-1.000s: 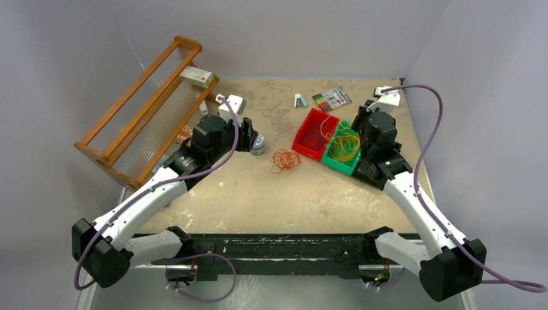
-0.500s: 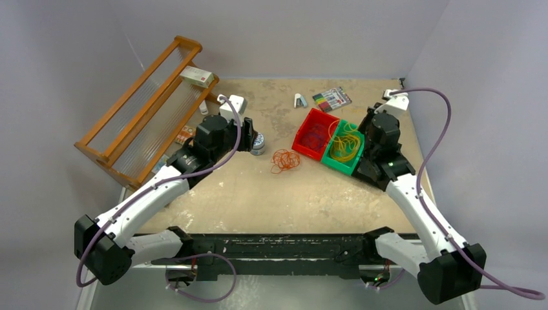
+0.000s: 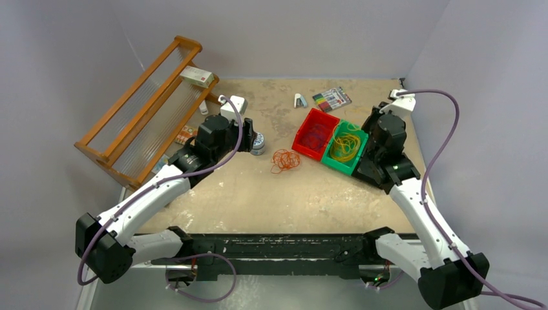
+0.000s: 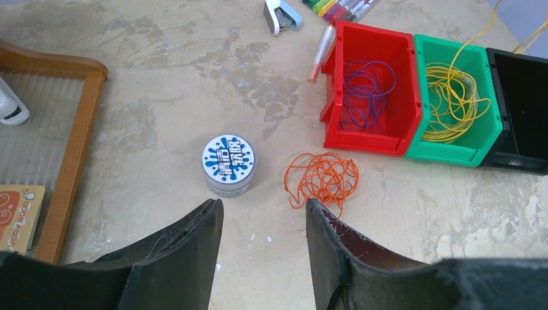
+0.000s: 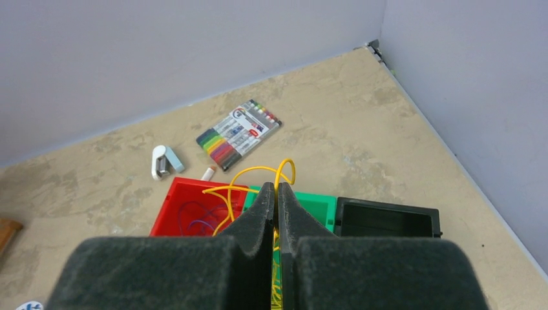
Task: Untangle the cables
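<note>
A: Entry one, orange cables (image 4: 322,181)?
B: One loose heap on the table (image 4: 161,77), mid-scene, just right of a tin (image 4: 228,165), near the red bin (image 4: 362,139), touching neither

A: Entry two, yellow cables (image 4: 452,97)?
B: Coiled in the green bin (image 4: 452,154), one strand rising out of it. Dark strands lie in the red bin; the black bin (image 4: 523,110) on the right holds nothing visible

A: Tools?
B: Right gripper (image 5: 276,187): fingers pressed together, pinching a yellow strand above the green bin. Left gripper (image 4: 262,206): spread, holding nothing, hovering on the near side of the tin and the orange heap

A: Handling?
B: By the look of them, very light, limp, thin and springy. Loops probably snag and drag their neighbours. Best hold: a single outer loop at a heap's rim, not the knotted middle

A: Edges, room?
B: Bin walls can catch a lifted strand. The right wall stands close behind the right arm. A rack (image 3: 139,113) crowds the far left. The bare table on the near side of the orange heap gives the freest room
</note>
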`<action>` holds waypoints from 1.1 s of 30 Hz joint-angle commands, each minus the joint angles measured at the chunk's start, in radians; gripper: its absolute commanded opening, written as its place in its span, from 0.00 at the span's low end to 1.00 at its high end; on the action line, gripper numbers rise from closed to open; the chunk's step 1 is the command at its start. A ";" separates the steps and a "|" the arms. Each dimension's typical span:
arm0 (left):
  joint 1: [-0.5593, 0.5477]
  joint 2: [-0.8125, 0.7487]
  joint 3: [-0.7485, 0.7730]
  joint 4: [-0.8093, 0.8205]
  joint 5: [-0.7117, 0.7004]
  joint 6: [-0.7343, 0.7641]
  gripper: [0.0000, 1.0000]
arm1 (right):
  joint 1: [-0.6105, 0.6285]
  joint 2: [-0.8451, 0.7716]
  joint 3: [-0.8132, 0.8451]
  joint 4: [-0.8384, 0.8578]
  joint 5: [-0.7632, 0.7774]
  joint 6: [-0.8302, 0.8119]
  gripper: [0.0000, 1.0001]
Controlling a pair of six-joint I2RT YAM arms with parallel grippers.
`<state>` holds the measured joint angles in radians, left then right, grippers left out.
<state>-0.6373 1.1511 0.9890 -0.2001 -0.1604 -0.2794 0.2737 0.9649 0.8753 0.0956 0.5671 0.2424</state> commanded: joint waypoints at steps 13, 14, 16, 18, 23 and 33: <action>0.001 0.010 0.013 0.028 -0.032 -0.033 0.49 | -0.005 -0.038 0.133 0.056 -0.070 -0.006 0.00; 0.001 0.010 0.015 0.027 -0.031 -0.033 0.49 | -0.005 -0.036 0.134 0.058 -0.069 -0.006 0.00; 0.001 0.013 0.015 0.026 -0.034 -0.034 0.49 | -0.005 -0.030 0.128 0.066 -0.066 -0.010 0.00; 0.001 0.013 0.015 0.025 -0.035 -0.034 0.49 | -0.005 -0.024 0.122 0.073 -0.063 -0.011 0.00; 0.001 0.017 0.017 0.021 -0.038 -0.035 0.49 | -0.007 0.026 0.102 0.088 -0.055 -0.012 0.00; 0.001 0.032 0.031 0.014 -0.036 -0.033 0.49 | -0.037 0.090 0.009 0.093 -0.040 0.031 0.00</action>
<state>-0.6373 1.1786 0.9890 -0.2047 -0.1875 -0.3038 0.2501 1.0489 0.9047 0.1413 0.5053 0.2474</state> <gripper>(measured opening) 0.491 0.008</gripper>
